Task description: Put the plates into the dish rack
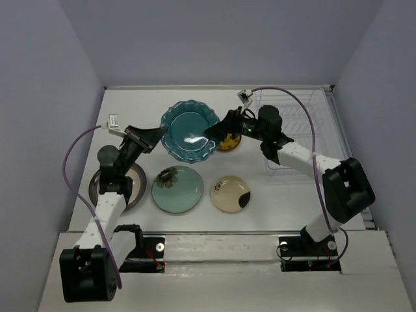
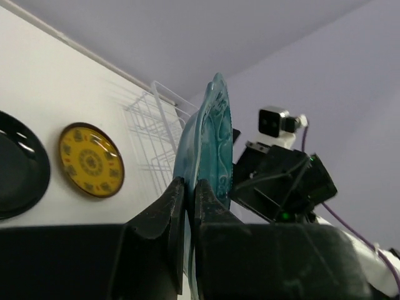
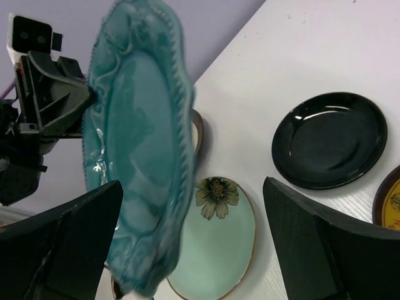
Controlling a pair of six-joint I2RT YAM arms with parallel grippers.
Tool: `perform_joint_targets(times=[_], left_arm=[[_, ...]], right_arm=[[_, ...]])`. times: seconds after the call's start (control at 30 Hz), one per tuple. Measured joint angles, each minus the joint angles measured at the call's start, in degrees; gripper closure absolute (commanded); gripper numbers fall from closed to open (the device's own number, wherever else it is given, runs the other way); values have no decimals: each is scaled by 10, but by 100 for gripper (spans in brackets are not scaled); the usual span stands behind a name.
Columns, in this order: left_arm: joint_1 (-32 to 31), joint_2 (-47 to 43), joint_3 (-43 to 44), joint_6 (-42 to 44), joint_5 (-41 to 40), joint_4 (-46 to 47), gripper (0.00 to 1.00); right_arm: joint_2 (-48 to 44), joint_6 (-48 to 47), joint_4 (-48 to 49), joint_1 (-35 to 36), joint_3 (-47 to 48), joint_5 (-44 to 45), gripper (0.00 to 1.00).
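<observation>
the scalloped plate (image 1: 190, 131) is hanging above the counter (image 1: 130, 110) between the left claw (image 1: 153, 135) and right claw (image 1: 211, 130); nearer, the sprig plate (image 1: 177, 188) is lying left of the blotched plate (image 1: 232, 194), the dish rack (image 1: 296, 123) sitting rear right.

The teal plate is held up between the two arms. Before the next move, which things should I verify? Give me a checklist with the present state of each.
1. Left claw shut on the rim of the teal scalloped plate: ok.
2. Plate lifted off the table, held roughly flat: ok.
3. Right claw open wide: ok.
4. Plate rim properly between the right claw's fingers: cannot tell; it only overlaps one finger in the right wrist view.
5. Dish rack slots free: cannot tell; the right arm covers part.
</observation>
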Motion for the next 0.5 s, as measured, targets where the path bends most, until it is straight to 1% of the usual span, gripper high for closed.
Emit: perform_joint_targets(times=[0.03, 0.07, 0.1, 0.13, 0.17, 0.2, 0.23, 0.27, 0.3, 0.33, 0.37, 0.43, 0.47, 0.5], left_arm=[[-9, -7, 0, 0, 3, 0, 94], [-25, -15, -1, 1, 4, 0, 94], [-36, -21, -1, 1, 7, 0, 94], [-45, -25, -2, 2, 8, 1, 94], [-57, -30, -5, 8, 10, 2, 94], [-64, -31, -8, 14, 11, 0, 94], [-68, -32, -10, 17, 11, -3, 94], [-70, -32, -11, 20, 4, -11, 91], [-65, -31, -13, 24, -5, -18, 84], [-63, -30, -14, 39, 4, -16, 75], [-64, -33, -12, 47, 10, -17, 55], [-70, -39, -5, 74, 11, -52, 42], [-72, -40, 1, 79, 11, -71, 32], [-77, -44, 13, 92, 11, -97, 27]], right_arm=[[6, 3, 5, 0, 1, -10, 1], [10, 7, 10, 0, 1, -17, 4], [16, 13, 14, 0, 1, -26, 14], [21, 22, 21, 0, 1, -34, 28], [28, 30, 33, -1, 0, -49, 47], [30, 38, 42, 0, -2, -59, 75], [32, 45, 54, 0, -4, -70, 85], [34, 59, 73, 0, -11, -89, 93], [32, 80, 95, -5, -17, -114, 93], [29, 93, 93, -3, -21, -114, 93], [28, 109, 99, -5, -29, -115, 93], [24, 115, 111, -8, -42, -116, 93], [18, 106, 107, -6, -47, -113, 93], [10, 98, 95, -3, -54, -107, 93]])
